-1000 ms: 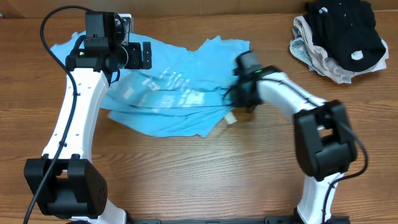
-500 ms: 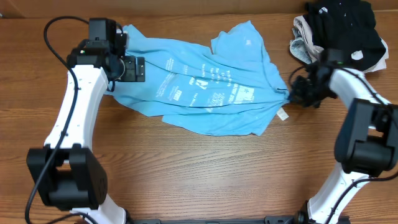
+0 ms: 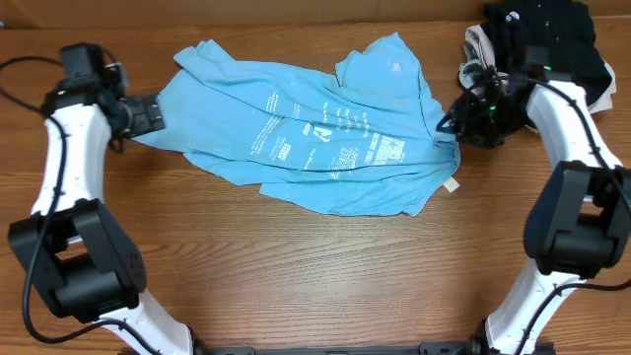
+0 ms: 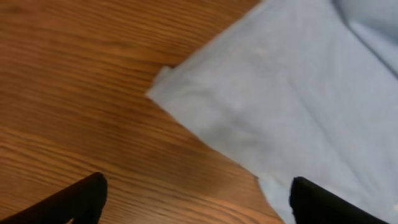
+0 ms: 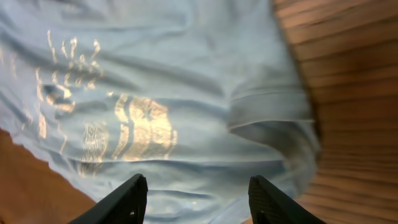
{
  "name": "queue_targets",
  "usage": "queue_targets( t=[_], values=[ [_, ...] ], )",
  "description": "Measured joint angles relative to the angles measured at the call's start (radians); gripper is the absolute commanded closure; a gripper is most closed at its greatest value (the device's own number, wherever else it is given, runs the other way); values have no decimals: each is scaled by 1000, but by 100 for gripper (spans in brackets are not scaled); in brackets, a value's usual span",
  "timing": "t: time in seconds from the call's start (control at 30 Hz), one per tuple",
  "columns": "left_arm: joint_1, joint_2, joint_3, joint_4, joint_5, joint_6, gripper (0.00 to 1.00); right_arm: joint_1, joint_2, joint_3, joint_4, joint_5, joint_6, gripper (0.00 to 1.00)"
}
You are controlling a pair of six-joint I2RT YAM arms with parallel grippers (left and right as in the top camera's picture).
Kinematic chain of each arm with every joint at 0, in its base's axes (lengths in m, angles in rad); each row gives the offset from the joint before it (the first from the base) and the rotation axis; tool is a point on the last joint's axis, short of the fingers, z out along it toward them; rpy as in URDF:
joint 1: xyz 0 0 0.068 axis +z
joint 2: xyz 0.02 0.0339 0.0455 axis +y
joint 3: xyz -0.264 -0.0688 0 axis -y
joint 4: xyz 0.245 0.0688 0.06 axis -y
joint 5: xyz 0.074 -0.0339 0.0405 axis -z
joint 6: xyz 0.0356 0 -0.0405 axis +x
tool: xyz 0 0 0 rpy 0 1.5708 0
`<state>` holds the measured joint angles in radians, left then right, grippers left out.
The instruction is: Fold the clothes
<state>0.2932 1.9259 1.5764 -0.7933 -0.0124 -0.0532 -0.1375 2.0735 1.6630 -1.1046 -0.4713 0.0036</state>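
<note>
At the T-shirt's left tip, the left gripper (image 3: 148,111) stands with its fingers spread wide and nothing between them. Its wrist view shows the two dark fingertips (image 4: 74,198) over bare wood, with a pointed corner of the light blue T-shirt (image 4: 292,93) lying flat just beyond them. The right gripper (image 3: 454,123) hangs at the opposite, right edge of the T-shirt (image 3: 325,177). Its fingers are also apart, and the cloth under them lies loose, not pinched. The shirt is spread out, with rumples and a folded-over upper right part, across the far middle of the wooden table (image 3: 296,286). Its white print (image 3: 330,138) faces up, and a small white label (image 3: 451,184) sticks out at its lower right corner. In the far right corner, well apart from the shirt, a black garment (image 3: 547,39) sits heaped on a beige-and-white cloth (image 3: 485,81).
</note>
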Motion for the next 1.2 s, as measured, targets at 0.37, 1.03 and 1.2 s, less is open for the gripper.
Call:
queue_targets(
  t=[0.37,1.03,1.2],
  values=[
    [34,197,0,98,0,-16,17,107,0,0,-11,34,-8,43],
    [55,294,14,272,14,-90,96,190,0,0,-11,53,-2,78],
    [55,294,45,174,15,-99,96,190,0,0,-43,58,19,82]
  ],
)
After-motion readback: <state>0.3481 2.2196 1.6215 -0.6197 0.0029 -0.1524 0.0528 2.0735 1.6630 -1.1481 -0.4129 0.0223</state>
